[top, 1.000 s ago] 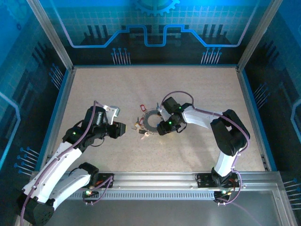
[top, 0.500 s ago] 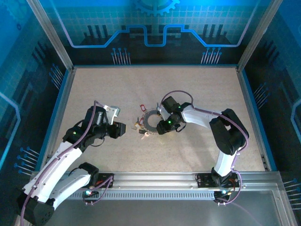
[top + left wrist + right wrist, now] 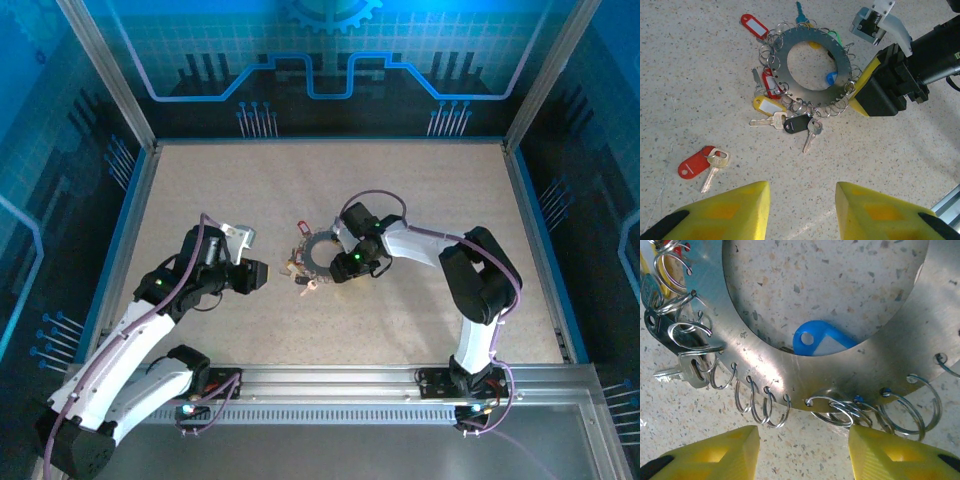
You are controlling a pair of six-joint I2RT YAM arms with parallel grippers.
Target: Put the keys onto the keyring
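Observation:
The keyring [image 3: 781,67] is a flat grey metal band with small split rings round its edge, lying on the table centre [image 3: 311,262]. Several keys hang from it: red tag [image 3: 754,25], yellow tag [image 3: 769,106], black tag [image 3: 797,123]. A blue tag [image 3: 820,340] lies in its hole. One key with a red tag [image 3: 695,162] lies loose, apart from the ring. My right gripper [image 3: 804,445] is open at the band's [image 3: 880,360] right edge, with the split rings just ahead of its fingertips. My left gripper [image 3: 801,205] is open and empty, left of the keys.
The speckled table [image 3: 420,190] is walled by blue panels and metal posts. An aluminium rail [image 3: 400,378] runs along the near edge by the arm bases. Open table lies beyond the keyring and to both sides.
The right gripper has crept a little left, closer against the keyring's edge. The left arm and the keys have not moved.

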